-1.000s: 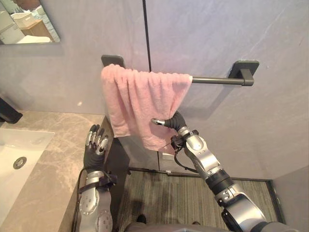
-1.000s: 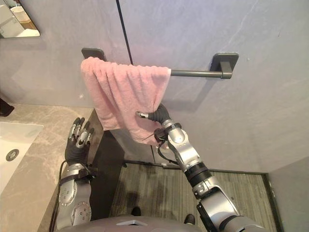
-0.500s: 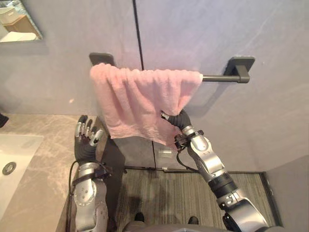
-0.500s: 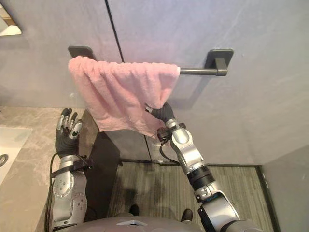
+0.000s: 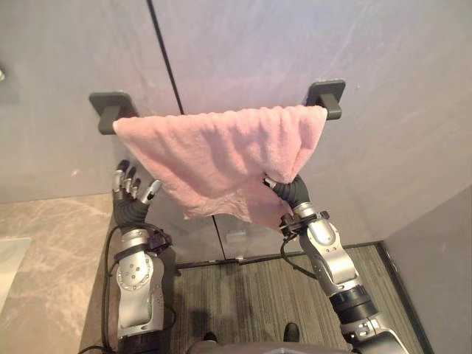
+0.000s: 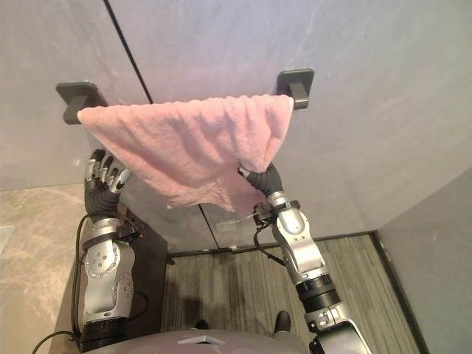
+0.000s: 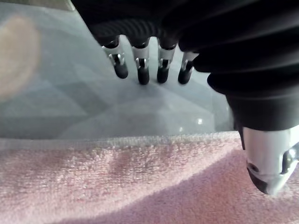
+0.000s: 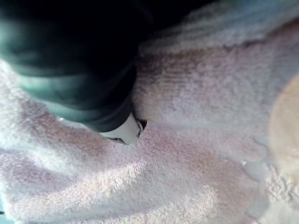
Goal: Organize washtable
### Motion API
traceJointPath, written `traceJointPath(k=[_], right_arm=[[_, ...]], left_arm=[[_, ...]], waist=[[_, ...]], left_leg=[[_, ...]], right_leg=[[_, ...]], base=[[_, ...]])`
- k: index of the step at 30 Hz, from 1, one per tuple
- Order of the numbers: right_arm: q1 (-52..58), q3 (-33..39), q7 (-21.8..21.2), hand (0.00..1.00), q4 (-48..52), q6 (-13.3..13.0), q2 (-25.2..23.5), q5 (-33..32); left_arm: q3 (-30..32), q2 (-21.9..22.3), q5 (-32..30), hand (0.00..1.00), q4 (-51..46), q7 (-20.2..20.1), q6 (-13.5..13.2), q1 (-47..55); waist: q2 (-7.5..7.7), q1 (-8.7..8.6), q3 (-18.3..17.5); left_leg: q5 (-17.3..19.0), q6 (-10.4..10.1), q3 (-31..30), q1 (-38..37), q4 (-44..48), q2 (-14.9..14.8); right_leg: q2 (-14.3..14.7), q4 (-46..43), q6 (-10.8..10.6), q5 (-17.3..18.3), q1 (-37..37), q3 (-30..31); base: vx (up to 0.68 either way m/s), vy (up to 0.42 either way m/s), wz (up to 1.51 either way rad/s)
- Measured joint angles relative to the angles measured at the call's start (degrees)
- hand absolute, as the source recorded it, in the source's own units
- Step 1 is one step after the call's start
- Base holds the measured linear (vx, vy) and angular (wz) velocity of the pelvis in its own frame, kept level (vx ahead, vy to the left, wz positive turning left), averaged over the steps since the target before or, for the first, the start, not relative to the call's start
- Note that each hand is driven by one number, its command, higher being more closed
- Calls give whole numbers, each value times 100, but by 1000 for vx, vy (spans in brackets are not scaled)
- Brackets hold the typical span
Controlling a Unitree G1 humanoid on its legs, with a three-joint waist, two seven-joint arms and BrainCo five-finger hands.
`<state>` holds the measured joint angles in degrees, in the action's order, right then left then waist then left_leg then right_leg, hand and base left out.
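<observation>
Counter [image 5: 44,251]: marbled stone at the robot's lower left, nothing on the part in view.
Left hand [image 5: 131,198]: raised beside the towel's lower left edge, fingers straight and relaxed – holding nothing. Its wrist view shows the tips just clear of the cloth's hem.
Right hand [image 5: 286,189]: up under the towel's lower right part, buried in the pile. Whether it grips the cloth or only pushes against it, I cannot tell.
Towel [image 5: 221,151]: pink terry, draped over the bar and reaching almost from one bracket to the other. The top edge sits fairly level, but the bottom is uneven, short on the left and sagging to a point just beside the right hand.
Bar [image 5: 327,94]: dark, wall-mounted, covered by the cloth between its two brackets.
Wall [image 5: 243,44]: grey panels with a dark seam, right behind the bar.
Step in hand: by my reading, hanging and straightening the towel – the spreading along the bar looks mostly done, the squaring of the hem not yet.
Next move calls for: a gentle downward tug on the short left side, which the free left hand is well placed to give, while the right eases out without dragging the cloth off the bar.
</observation>
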<state>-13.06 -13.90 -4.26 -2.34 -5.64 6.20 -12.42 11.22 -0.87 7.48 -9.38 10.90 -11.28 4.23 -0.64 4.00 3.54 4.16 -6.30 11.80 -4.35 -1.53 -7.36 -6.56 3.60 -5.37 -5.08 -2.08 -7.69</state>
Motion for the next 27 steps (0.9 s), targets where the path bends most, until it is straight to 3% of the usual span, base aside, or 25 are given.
traceJointPath(k=[1,2,9,13,16,19,27], right_arm=[[0,-25,-33,100,44,0,-1,-6],[1,-116,-55,100,54,0,0,-23],[2,-555,-139,100,279,0,-2,-454],[2,-685,-203,100,419,-2,-4,-477],[3,-831,-208,100,464,-4,-4,-649],[57,-848,-208,100,463,-5,6,-670],[281,-881,-206,100,458,-14,55,-668]], left_arm=[[-6,-1,2,0,15,46,-15,-1],[-16,-2,6,100,23,91,-17,-4],[-296,-61,108,100,224,337,-70,-249],[-912,-529,107,100,363,224,-13,-516],[-1321,-592,102,100,476,64,-12,-980],[-1413,-547,96,100,541,-26,-12,-1139],[-1264,-441,65,100,679,44,-13,-1100]], waist=[[-4,5,3],[-7,1,5],[-10,-1,6],[-5,-22,3],[-10,-197,-11],[-25,-360,-23],[-72,-345,-148]], left_leg=[[22,5,44,4,31,1],[31,6,68,13,53,4],[29,0,115,181,189,3],[28,-1,186,210,207,18],[20,-7,198,193,194,22],[5,-19,200,181,171,7],[4,-17,180,142,103,9]], right_leg=[[0,9,-2,-18,-12,50],[0,19,-1,-38,-24,75],[2,153,31,-217,-109,129],[-10,154,43,-288,-174,190],[-8,154,40,-301,-190,209],[15,154,38,-302,-203,221],[15,154,38,-303,-175,152]], base=[[-15,14,-16],[-20,13,-14],[-53,0,-5],[-55,13,-9],[-25,4,-11],[26,-13,-5],[38,3,3]])
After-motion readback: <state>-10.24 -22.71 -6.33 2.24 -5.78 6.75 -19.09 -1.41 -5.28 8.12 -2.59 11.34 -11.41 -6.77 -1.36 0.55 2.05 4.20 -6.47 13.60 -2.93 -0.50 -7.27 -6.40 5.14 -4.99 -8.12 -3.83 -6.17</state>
